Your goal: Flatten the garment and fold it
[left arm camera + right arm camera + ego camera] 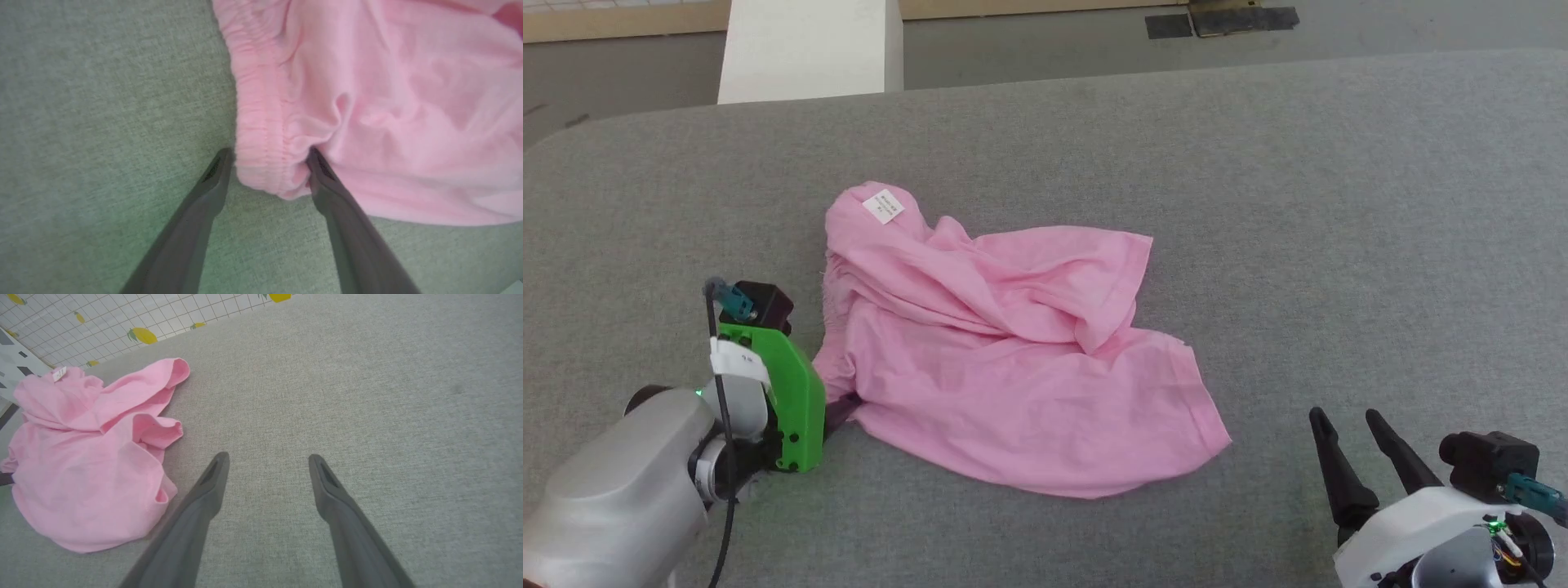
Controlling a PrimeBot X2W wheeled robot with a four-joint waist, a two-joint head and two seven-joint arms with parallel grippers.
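Garment (1013, 367): crumpled pink heap on grey padded surface (1339, 204), left of middle. Thin, light, floppy cloth; likely to drag and bunch, no breakage risk. Best hold, by judgement: gathered waistband (257, 102) corners, thicker, less slip. Left gripper (269, 157) spread, 2 fingers straddling waistband end, not pinching. Right gripper (267, 459) spread over bare surface, near hem, not touching.

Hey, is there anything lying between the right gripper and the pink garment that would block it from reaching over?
Nothing visible does. The right gripper is open over the grey fabric surface. The pink garment lies crumpled to its left in the right wrist view, with only that bare surface between them.
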